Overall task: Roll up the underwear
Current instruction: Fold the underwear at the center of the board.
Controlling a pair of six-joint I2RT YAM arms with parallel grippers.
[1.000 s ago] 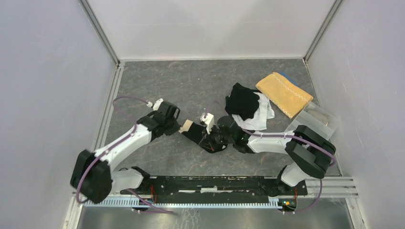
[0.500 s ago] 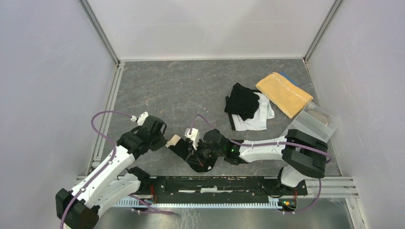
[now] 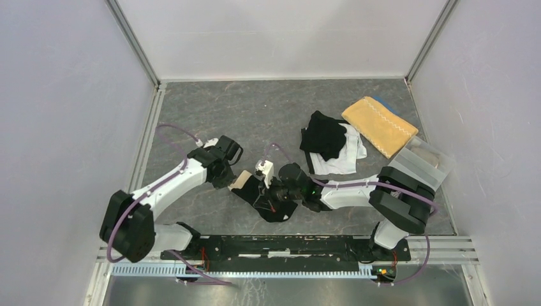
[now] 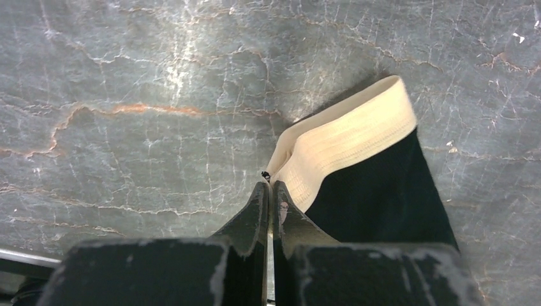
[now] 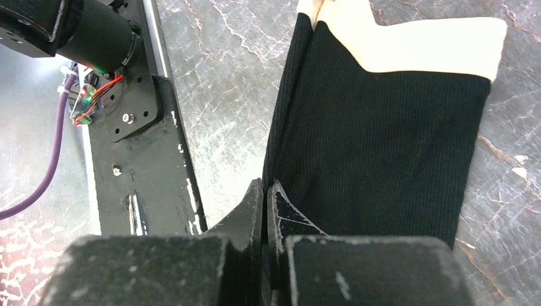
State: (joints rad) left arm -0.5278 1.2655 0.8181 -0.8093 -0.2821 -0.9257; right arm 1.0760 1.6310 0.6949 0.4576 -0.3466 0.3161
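A black underwear (image 3: 266, 199) with a beige waistband (image 3: 241, 180) is held just over the grey table, near the front middle. My left gripper (image 3: 231, 180) is shut on the waistband's corner; in the left wrist view the gripper (image 4: 269, 189) pinches the edge of the beige band (image 4: 348, 143). My right gripper (image 3: 278, 193) is shut on the black cloth's long edge at the other end; in the right wrist view the gripper (image 5: 264, 189) grips the black cloth (image 5: 383, 140), with the waistband (image 5: 434, 48) at the far end.
A pile of black and white garments (image 3: 328, 143) lies at the back right, beside a mustard-yellow towel (image 3: 379, 124). A clear plastic tray (image 3: 424, 162) stands at the right wall. The arms' black base rail (image 3: 287, 245) runs along the near edge, close to the underwear (image 5: 140, 127).
Both grippers carried the underwear toward the near left, then back up and to the right. The left arm swung with it. Both stayed shut.
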